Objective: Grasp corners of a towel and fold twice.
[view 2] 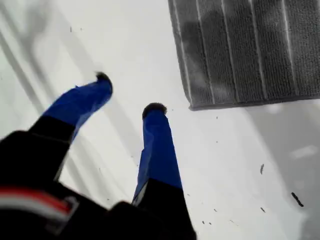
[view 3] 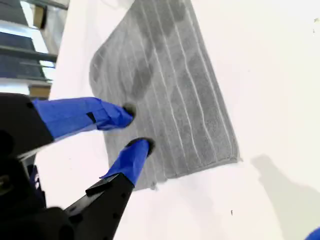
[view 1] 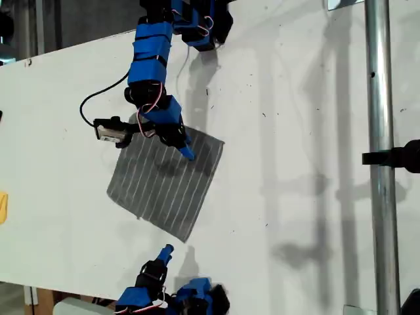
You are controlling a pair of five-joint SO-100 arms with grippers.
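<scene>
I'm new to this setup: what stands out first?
The grey striped towel lies flat and unfolded on the white table. My second hand, jaws slightly apart, hovers over the towel's top edge in the exterior view. My first hand waits open off a towel corner.

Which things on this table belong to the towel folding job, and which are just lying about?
Part of the job: the towel, flat and unfolded; my first end effector, open beside one corner; my second end effector, open over the cloth.

Lying about: a yellow object at the exterior view's left edge; the metal pole with its black clamp.
</scene>
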